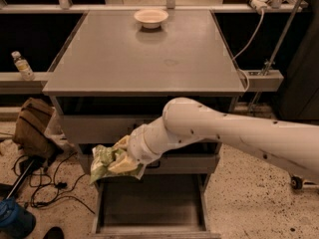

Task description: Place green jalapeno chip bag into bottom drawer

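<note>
The green jalapeno chip bag (105, 162), crumpled green foil with pale yellow print, hangs in my gripper (121, 161) at the end of the white arm. The gripper is shut on the bag and its fingers show outside it. It hovers in front of the cabinet's middle drawer, above the front left part of the bottom drawer (149, 205). That drawer is pulled out, a wide shallow tray with a dark grey floor and nothing in it.
A white bowl (151, 18) sits at the back of the grey cabinet top (144, 59). A plastic bottle (23, 65) stands on a ledge at left. A brown bag (32, 127), cables (42, 180) and a blue object (14, 220) lie on the floor at left.
</note>
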Controlling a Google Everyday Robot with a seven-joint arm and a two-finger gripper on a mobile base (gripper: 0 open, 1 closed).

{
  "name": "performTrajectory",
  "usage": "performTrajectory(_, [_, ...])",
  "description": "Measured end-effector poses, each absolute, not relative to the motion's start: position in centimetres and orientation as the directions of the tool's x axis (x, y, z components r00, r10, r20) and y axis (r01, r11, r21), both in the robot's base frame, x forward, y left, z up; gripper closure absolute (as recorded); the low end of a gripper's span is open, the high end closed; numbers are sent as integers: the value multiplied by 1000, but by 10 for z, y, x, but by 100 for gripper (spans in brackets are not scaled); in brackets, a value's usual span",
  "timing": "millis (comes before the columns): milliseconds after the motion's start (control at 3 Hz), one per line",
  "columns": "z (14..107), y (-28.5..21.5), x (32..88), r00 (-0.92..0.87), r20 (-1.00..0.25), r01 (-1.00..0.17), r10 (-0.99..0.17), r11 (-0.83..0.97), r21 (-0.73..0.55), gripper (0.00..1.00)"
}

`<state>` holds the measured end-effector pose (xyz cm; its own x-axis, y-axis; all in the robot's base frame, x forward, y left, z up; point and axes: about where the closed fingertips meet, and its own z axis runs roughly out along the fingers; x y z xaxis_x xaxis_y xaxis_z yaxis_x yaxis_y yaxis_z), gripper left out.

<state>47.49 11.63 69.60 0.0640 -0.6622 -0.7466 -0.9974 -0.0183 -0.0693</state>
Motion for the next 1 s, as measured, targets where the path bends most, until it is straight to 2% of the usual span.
performTrajectory(667, [553, 132, 435, -21, -769, -999, -639, 51, -15, 100])
performTrajectory(1000, [549, 135, 452, -32, -785, -992, -619, 114, -50, 100])
